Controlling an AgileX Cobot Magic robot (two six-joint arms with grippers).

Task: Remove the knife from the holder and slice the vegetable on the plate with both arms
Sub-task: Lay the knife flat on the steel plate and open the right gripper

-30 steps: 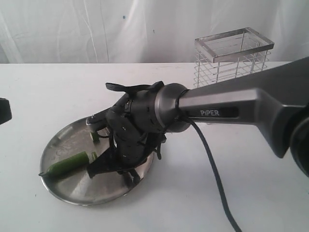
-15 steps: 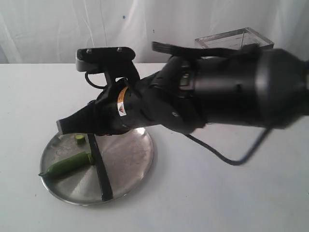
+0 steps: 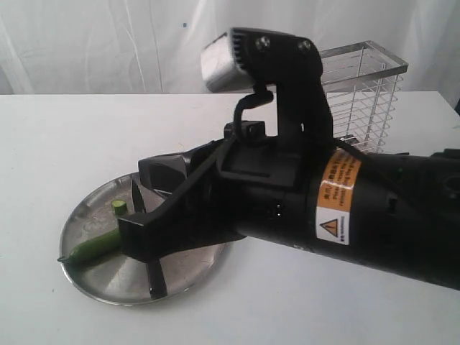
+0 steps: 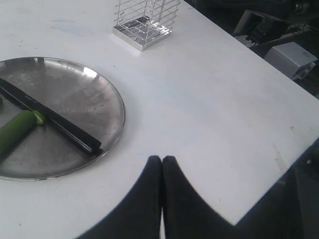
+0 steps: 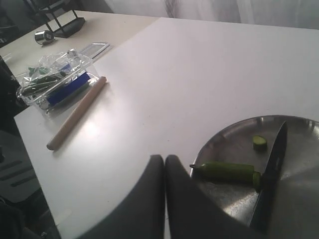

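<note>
The knife [image 5: 273,158] lies flat across the steel plate [image 5: 224,135], held by nothing. Its blade rests against the cut end of the green vegetable [image 5: 227,171], and a cut slice [image 5: 259,142] lies apart from it. My right gripper [image 5: 164,158] is shut and empty, hovering by the plate's rim near the vegetable's stem. The right arm [image 3: 309,205] fills the exterior view and hides part of the plate [image 3: 93,284]. My left gripper [image 4: 162,159] is shut and empty over bare table, a short way from the plate [image 4: 107,89]. The wire holder [image 3: 366,93] stands behind, empty.
Past the plate on the left arm's side lie a wooden stick [image 5: 77,113], a clear plastic box [image 5: 55,79] with items inside, and a black stand [image 5: 62,22]. The table's edge runs close behind the left gripper [image 4: 259,199].
The right arm has risen off the plate and swung close to the exterior camera. The knife stays lying on the plate. The right fingers have closed on nothing.
</note>
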